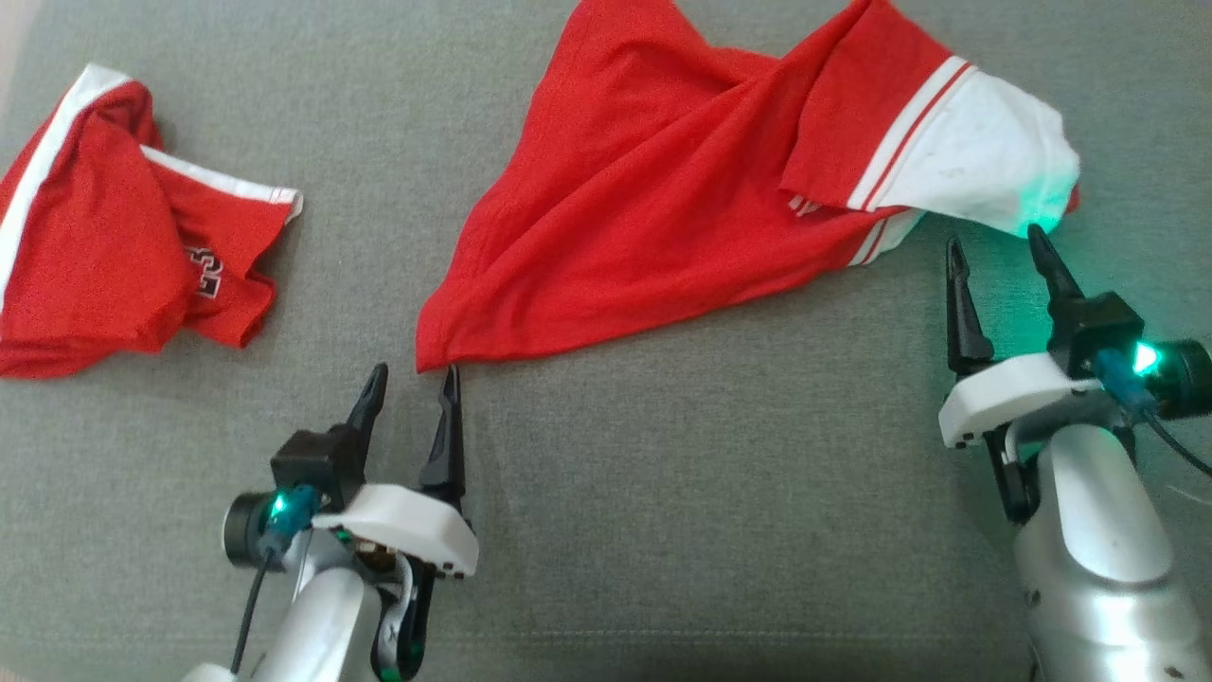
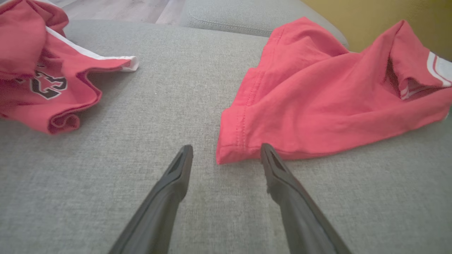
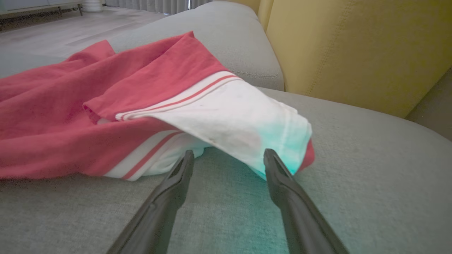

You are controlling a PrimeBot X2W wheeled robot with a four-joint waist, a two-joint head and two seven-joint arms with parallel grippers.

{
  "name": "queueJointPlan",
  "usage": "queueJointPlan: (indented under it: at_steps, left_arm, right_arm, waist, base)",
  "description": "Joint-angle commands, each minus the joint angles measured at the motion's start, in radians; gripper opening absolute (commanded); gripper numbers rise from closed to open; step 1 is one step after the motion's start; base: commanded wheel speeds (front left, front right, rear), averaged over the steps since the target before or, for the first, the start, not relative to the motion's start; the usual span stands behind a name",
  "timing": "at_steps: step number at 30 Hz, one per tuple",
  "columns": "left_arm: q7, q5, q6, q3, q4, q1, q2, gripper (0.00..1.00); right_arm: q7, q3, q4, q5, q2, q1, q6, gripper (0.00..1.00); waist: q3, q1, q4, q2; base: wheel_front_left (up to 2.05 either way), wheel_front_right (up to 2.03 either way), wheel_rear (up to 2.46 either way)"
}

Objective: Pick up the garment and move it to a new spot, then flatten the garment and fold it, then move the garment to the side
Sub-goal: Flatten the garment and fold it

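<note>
The garment [image 1: 663, 189] is red with a white, red-striped band at one end, lying rumpled and partly folded over itself on the grey cushion. My left gripper [image 1: 414, 379] is open, with the garment's [image 2: 317, 102] near red corner just beyond its tips [image 2: 226, 150] and nothing between the fingers. My right gripper [image 1: 999, 244] is open too, its tips [image 3: 229, 155] right at the white end of the garment [image 3: 233, 123], holding nothing.
A second red garment [image 1: 114, 237] with white trim and a printed number lies crumpled at the far left, also in the left wrist view [image 2: 42, 70]. A yellow sofa back [image 3: 353, 46] rises behind the grey cushion [image 1: 710, 493]. Wooden floor [image 3: 53, 31] lies beyond.
</note>
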Motion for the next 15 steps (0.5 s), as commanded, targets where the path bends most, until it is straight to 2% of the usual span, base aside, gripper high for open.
queueJointPlan:
  at_steps: [1,15]
  left_arm:
    - [-0.005,-0.013,-0.001,0.024,-0.034,-0.035,0.008,1.00]
    - [-0.005,-0.025,-0.003,0.027,-0.057,-0.074,0.008,1.00]
  right_arm:
    - [-0.011,0.018,-0.023,-0.024,-0.002,-0.036,0.007,1.00]
    - [-0.011,-0.015,-0.066,-0.048,-0.002,-0.108,0.007,1.00]
  waist:
    - [0.015,0.0000,0.011,0.0000]
    - [0.063,0.0000,0.023,0.0000]
  base:
    - [0.00,0.00,0.00]
    - [0.00,0.00,0.00]
